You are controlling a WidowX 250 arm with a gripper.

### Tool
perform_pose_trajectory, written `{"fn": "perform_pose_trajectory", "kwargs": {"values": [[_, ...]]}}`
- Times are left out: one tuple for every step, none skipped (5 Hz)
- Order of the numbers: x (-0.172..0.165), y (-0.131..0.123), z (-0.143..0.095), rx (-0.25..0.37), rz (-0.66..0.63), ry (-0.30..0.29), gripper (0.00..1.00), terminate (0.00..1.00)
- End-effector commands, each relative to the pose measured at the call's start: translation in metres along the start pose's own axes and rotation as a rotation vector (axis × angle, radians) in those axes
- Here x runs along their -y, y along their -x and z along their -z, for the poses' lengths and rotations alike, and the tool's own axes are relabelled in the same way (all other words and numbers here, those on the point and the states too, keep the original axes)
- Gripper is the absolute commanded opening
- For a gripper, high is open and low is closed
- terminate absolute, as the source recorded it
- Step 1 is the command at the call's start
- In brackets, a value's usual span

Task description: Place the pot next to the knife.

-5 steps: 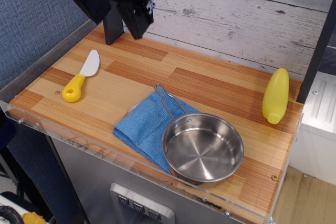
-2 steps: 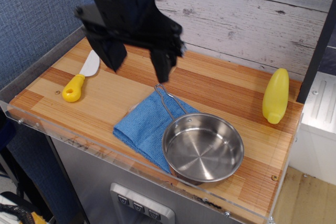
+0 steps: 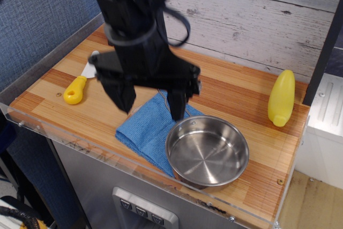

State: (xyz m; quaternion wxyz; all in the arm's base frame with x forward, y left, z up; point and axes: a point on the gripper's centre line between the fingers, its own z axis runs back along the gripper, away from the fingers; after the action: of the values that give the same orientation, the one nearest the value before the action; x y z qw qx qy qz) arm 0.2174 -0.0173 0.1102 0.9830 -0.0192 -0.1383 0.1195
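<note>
- The pot (image 3: 207, 151), a shallow shiny steel pan, sits nearest the front edge of the counter (image 3: 225, 92), toward the right, with nothing inside it.
- Its left rim overlaps the blue cloth (image 3: 147, 130), which lies flat on the wood just left of the pot and reaches toward the front edge.
- The pot's thin wire handle runs back and to the left over the cloth; part of it is hidden behind the arm, but its far end can still be made out.
- The black pincer (image 3: 153, 105) hangs over the cloth, its two fingers spread wide and pointing down, nothing between them. The right finger's tip is close to the pot's back-left rim; whether it touches the handle or the cloth cannot be told.
- The knife (image 3: 78, 85) lies farther back at the left side of the counter, well apart from the pot, its yellow handle toward the front and its white blade partly hidden behind the arm.
- A yellow bottle (image 3: 282, 98) lies near the counter's right edge, behind the pot and apart from it.
- A pale plank wall (image 3: 252, 20) rises behind the counter.
</note>
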Motion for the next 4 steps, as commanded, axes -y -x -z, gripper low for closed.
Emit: {"fn": "perform_pose_trajectory", "kwargs": {"values": [[-0.003,0.003,0.023,-0.011,-0.042,-0.019,1.00,0.00],[-0.004,0.004,0.036,-0.012,-0.049,-0.037,1.00,0.00],[-0.005,0.005,0.048,-0.003,-0.058,-0.051,1.00,0.00],[-0.004,0.004,0.057,0.001,-0.073,-0.068,1.00,0.00]]}}
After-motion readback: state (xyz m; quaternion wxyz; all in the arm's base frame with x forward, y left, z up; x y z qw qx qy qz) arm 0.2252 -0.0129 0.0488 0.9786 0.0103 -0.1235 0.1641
